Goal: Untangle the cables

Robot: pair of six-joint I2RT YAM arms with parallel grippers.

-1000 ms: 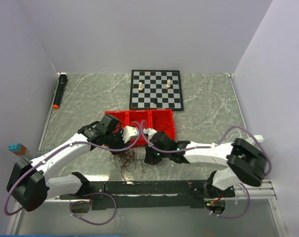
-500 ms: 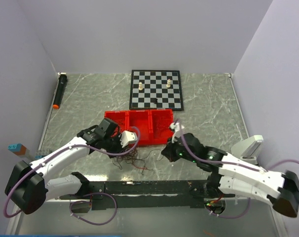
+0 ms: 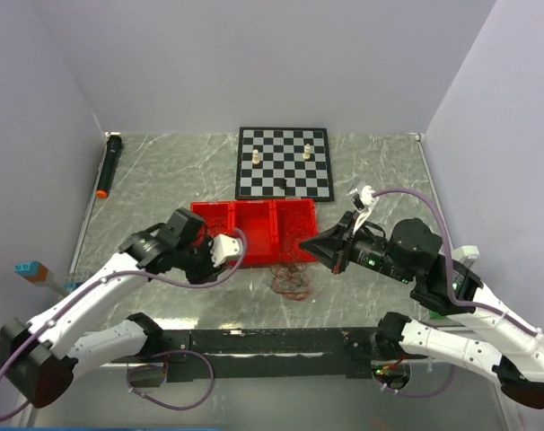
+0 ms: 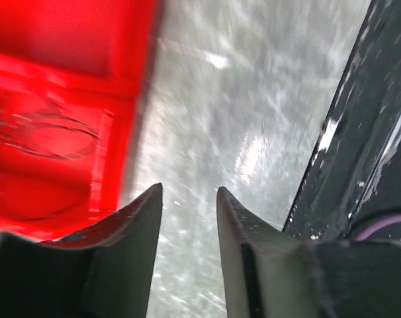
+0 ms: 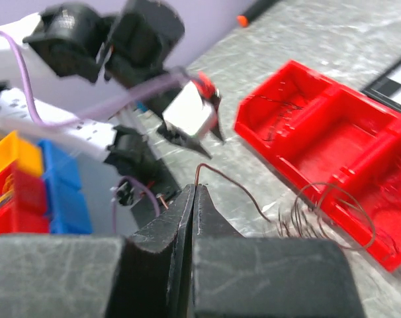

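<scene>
**In the air by the tray: one strand pinched, the bundle hanging**

Just in front of the red tray (image 3: 254,224), the cables (image 3: 290,280) are hanging in the air from the right claw as a small bundle of thin red and dark loops. A few thin loops are also showing inside the tray. The right claw (image 5: 194,192) is sitting fully closed, pinching the end of one brown strand at its very tip, and that strand is curving down and back into the bundle. The left claw (image 4: 188,199) is hanging partly open beside the tray with nothing between its fingers, apart from the bundle.

To my eye, the step in hand is drawing that one strand free. Doing it well is going to mean pulling slowly, low and away from the tray, so the loops are sliding out rather than cinching tight. The grip is looking slight, so a jerk is risking a slip. The bundle is light and wiry and is likely going to trail along whole. Bringing the left claw over to pin the other loops would be giving the pull something to work against. A loop could also be catching on the tray wall.
</scene>
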